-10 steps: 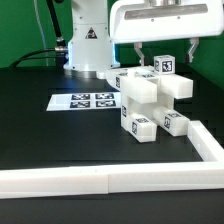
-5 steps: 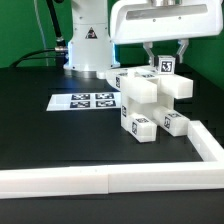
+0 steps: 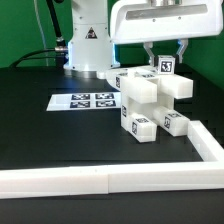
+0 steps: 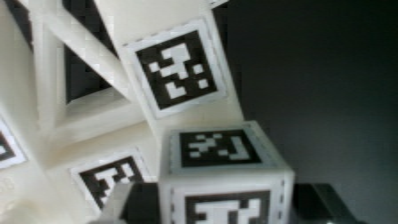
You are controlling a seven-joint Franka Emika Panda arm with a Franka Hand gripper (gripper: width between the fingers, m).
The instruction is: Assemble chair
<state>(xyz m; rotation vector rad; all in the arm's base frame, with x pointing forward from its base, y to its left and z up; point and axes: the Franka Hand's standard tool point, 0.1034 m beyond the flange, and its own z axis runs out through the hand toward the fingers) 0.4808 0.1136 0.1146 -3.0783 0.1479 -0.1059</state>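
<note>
The gripper (image 3: 166, 60) clamps the top cube (image 3: 166, 67) of the chair (image 3: 140, 100) (tags (image 4: 187, 70) clearest in the wrist view).

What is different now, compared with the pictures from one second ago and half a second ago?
The gripper closed. One second ago its jaws stood wide on both sides of the tagged cube on top of the chair parts; now they clamp it. The cube itself has turned a little. The other chair parts, the marker board and the white border rail stayed as they were.
</note>
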